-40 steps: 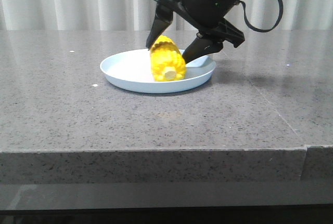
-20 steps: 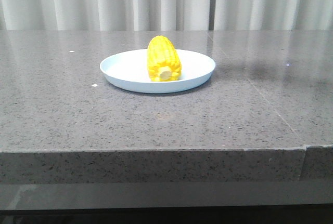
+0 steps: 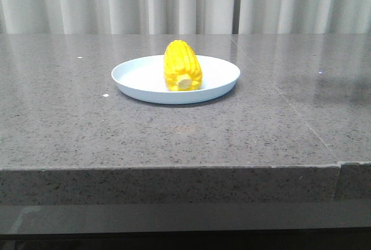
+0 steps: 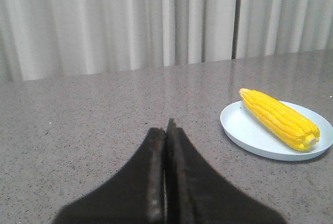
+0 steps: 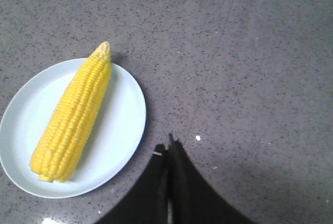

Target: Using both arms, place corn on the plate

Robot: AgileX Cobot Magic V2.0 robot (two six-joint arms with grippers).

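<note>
The yellow corn point(image 3: 182, 65) lies on the pale blue plate point(image 3: 139, 79) at the table's middle, stub end toward the camera. It also shows in the left wrist view point(image 4: 279, 118) on the plate point(image 4: 244, 130), and in the right wrist view point(image 5: 73, 115) on the plate point(image 5: 122, 130). My left gripper point(image 4: 166, 130) is shut and empty, well apart from the plate. My right gripper point(image 5: 167, 148) is shut and empty, high above the table, well away from the plate. Neither arm shows in the front view.
The grey speckled stone table point(image 3: 261, 122) has a front edge near the camera. White curtains point(image 3: 116, 0) hang behind the table.
The right arm, whose open fingers stood around the corn a second ago, has lifted out of the front view. The corn stays on the plate, rolled slightly.
</note>
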